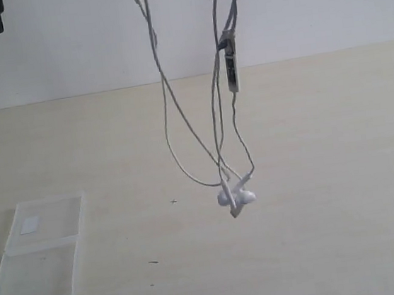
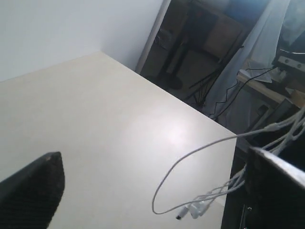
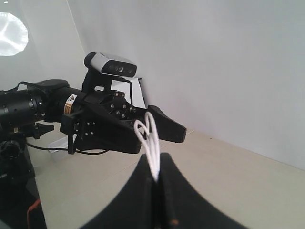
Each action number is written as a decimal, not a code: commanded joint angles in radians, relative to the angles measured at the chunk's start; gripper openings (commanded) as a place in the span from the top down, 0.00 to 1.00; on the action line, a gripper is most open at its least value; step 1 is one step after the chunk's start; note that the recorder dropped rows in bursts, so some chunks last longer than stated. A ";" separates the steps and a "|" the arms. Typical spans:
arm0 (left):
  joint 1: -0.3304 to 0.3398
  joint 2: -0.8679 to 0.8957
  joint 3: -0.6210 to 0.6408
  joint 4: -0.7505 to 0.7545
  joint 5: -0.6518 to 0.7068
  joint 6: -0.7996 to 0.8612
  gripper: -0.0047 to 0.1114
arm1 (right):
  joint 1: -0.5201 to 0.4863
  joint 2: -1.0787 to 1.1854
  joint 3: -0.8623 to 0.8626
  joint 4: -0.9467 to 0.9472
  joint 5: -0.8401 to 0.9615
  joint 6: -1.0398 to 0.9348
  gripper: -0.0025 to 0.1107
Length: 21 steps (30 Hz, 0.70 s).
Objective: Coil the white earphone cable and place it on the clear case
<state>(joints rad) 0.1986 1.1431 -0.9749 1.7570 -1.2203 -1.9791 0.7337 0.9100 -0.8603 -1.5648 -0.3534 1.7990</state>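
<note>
- Left arm (image 3: 33,107): matt black, round tube-like segments, with a small orange-and-white label (image 3: 70,101).
- Wrist camera (image 3: 112,67): pale grey housing, dark glossy front, thin black cable (image 3: 57,150) beneath.
- Left pincer (image 2: 155,156): black angular body, small silvery screws (image 3: 121,110), tapered fingers (image 2: 33,191) with a fine woven texture.
- Right pincer (image 3: 156,164): smooth black.

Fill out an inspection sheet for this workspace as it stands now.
Surface: pale wood table, a few tiny dark specks.
Job's things: white earphone cable hangs in loops from above, earbuds lowest; clear case lies open and flat, bearing only its white sticker.
Clutter: nothing seen.
Grippers: right pincer shut on the cable's loops; left pincer open, cable running past one finger.
Cables: black lead under the left arm.
Surroundings: white wall; dark stands and furniture beyond the table edge.
</note>
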 commanded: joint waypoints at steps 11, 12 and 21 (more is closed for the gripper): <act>-0.011 -0.050 0.094 -0.023 -0.001 0.118 0.11 | -0.002 0.098 -0.028 0.200 -0.085 -0.185 0.98; -0.024 -0.055 0.106 -0.029 -0.001 0.134 0.11 | -0.002 0.103 -0.038 0.202 -0.089 -0.185 0.98; -0.119 -0.066 0.160 -0.055 -0.001 0.249 0.11 | -0.002 0.132 -0.075 0.204 -0.135 -0.185 0.98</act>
<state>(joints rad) 0.0920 1.0845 -0.8241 1.7260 -1.2220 -1.7564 0.7337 1.0353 -0.9268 -1.3656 -0.4727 1.6250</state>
